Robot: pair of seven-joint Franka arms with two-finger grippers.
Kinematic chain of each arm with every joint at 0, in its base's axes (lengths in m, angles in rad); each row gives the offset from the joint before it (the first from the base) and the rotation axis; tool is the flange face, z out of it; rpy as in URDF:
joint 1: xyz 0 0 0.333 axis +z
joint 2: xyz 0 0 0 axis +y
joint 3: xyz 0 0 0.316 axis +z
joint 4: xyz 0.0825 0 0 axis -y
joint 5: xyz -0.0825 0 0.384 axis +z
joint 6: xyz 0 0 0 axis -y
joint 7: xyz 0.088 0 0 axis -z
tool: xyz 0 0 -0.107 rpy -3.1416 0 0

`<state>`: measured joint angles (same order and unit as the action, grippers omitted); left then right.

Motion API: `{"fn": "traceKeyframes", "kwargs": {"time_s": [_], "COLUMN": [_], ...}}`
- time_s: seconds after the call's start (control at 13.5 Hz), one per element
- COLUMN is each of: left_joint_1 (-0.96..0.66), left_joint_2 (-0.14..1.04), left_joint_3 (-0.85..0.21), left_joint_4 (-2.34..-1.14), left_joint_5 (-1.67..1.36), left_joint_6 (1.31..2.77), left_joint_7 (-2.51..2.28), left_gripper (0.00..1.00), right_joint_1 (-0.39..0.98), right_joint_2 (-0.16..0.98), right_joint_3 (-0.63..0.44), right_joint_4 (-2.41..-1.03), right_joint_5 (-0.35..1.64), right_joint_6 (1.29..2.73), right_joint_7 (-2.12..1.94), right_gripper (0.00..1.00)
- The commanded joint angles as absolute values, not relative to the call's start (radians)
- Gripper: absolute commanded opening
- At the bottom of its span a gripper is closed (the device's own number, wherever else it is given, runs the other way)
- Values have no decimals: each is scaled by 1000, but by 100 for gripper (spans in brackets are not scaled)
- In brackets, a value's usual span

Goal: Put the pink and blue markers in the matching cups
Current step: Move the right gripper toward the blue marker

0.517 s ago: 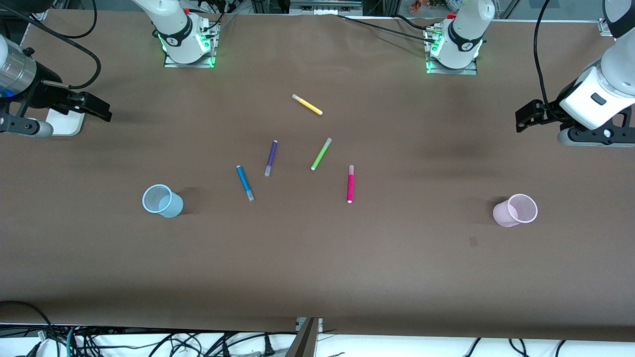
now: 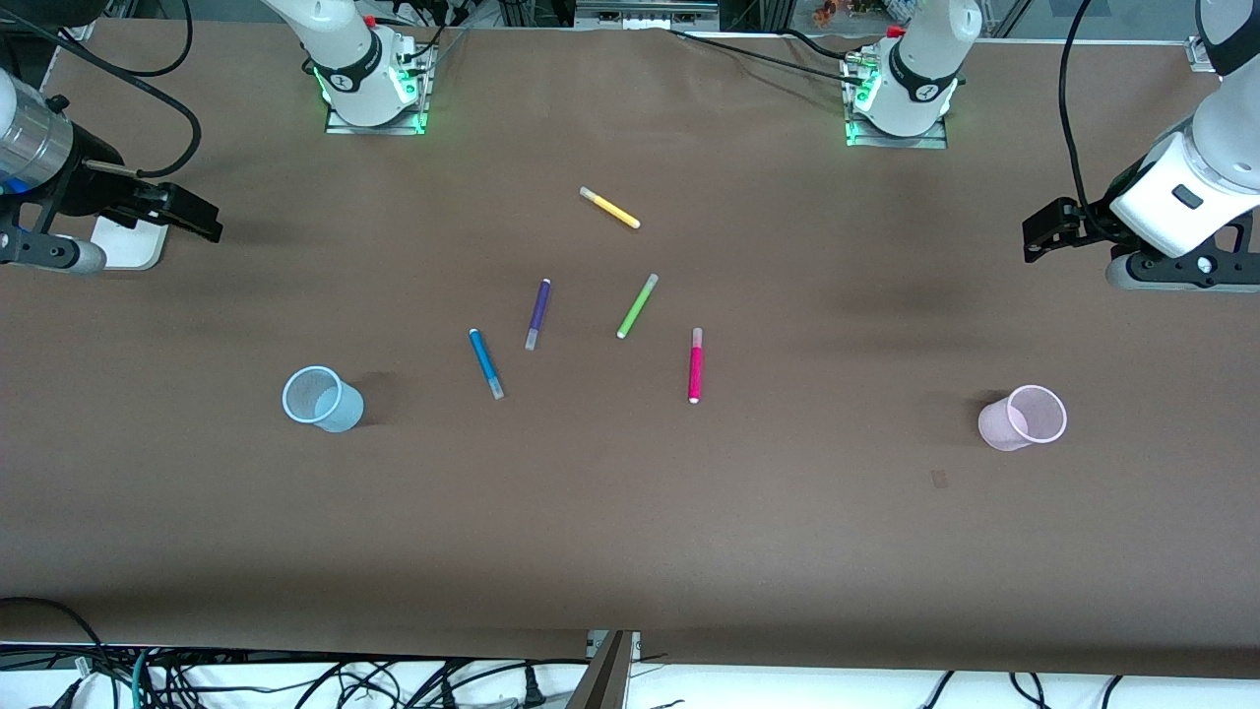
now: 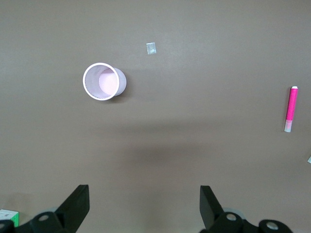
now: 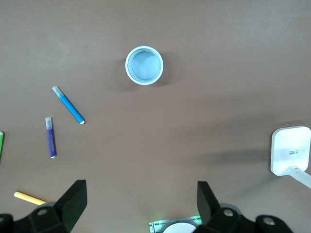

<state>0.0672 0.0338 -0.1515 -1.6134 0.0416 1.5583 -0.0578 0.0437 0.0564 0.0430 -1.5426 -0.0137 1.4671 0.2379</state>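
The pink marker (image 2: 695,365) and the blue marker (image 2: 485,362) lie flat near the middle of the table. The pink marker also shows in the left wrist view (image 3: 290,109) and the blue marker in the right wrist view (image 4: 68,105). The pale blue cup (image 2: 320,399) stands upright toward the right arm's end, and the pale pink cup (image 2: 1024,418) toward the left arm's end. My left gripper (image 2: 1045,228) is open and empty, up over the table beside the pink cup (image 3: 103,81). My right gripper (image 2: 192,215) is open and empty, up over the table beside the blue cup (image 4: 144,65).
A dark purple marker (image 2: 537,313), a lime green marker (image 2: 637,306) and a yellow marker (image 2: 609,208) lie among the task markers. A white box (image 2: 128,241) sits under the right arm. A small scrap (image 2: 939,480) lies near the pink cup.
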Motion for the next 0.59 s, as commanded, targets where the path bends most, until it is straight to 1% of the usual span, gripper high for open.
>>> {"fn": "traceKeyframes", "kwargs": {"time_s": [0.0,0.07,0.15,0.37,0.52], "left_joint_1": [69,69,69,69,69], "left_joint_2": [40,40,40,40,40], "left_joint_3": [-152,-152,-152,-153,-153], "left_joint_4": [-1588,-1588,-1588,-1586,-1588], "left_joint_5": [23,23,23,23,23], "left_joint_6": [1536,1536,1536,1536,1536], "left_joint_7": [-48,-48,-48,-49,-51], "left_gripper": [100,100,100,100,100], "right_joint_1": [64,84,113,184,215], "right_joint_2": [98,103,136,296,372], "right_joint_3": [52,52,52,52,52], "right_joint_4": [-1523,-1523,-1526,-1523,-1523], "right_joint_5": [-12,-15,-15,-23,-21], "right_joint_6": [1479,1506,1529,1577,1662], "right_joint_7": [238,239,241,241,239], "right_gripper": [100,100,100,100,100]}}
